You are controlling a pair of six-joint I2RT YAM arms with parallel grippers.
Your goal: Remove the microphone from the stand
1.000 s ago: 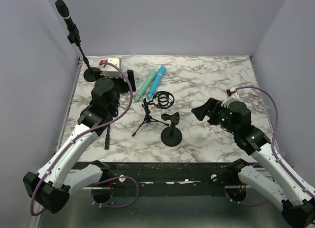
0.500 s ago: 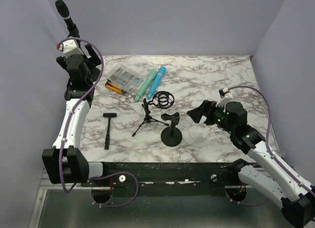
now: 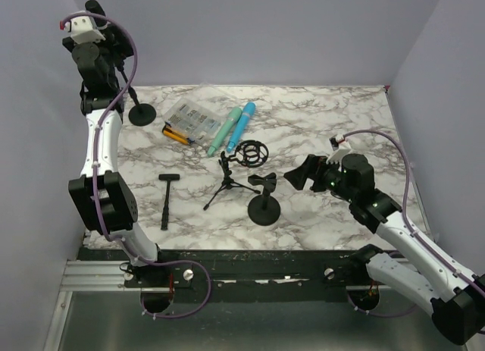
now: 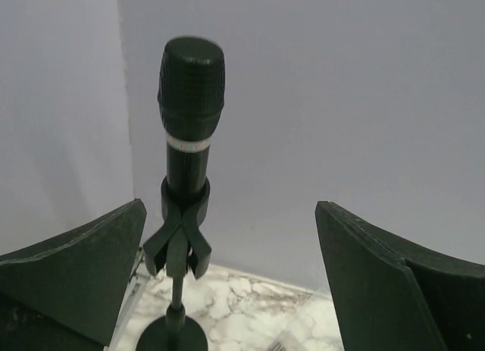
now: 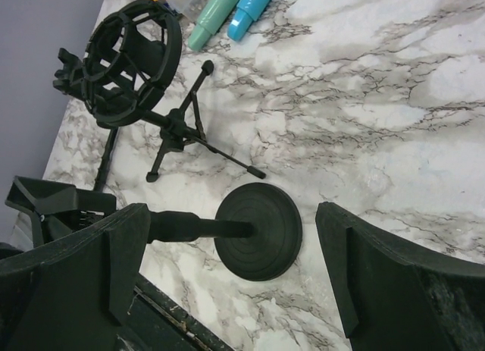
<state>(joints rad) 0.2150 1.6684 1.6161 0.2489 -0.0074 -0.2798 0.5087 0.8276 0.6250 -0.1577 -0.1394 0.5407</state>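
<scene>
A black microphone [image 4: 191,101] stands upright in the clip [image 4: 180,237] of a thin stand with a round base [image 3: 142,114] at the table's far left corner. Only the microphone head [image 3: 92,8] shows in the top view, above my raised left arm. My left gripper [image 4: 231,275] is open and level with the clip. The microphone sits ahead of it, close to the left finger [image 4: 83,267], touching neither finger. My right gripper [image 3: 301,174] is open low over the table, holding nothing. Its fingers are to the right of a short empty stand [image 5: 258,231].
A shock mount on a small tripod [image 3: 250,151] stands mid-table. A teal microphone [image 3: 225,130] and a blue one [image 3: 241,122] lie behind it. A clear plastic box [image 3: 189,120] and a black hammer-like tool [image 3: 167,199] lie on the left. Walls close the back and sides.
My left arm has swung across to the far left corner, bringing its open gripper up to the microphone. My right gripper has crept left toward the short stand.
</scene>
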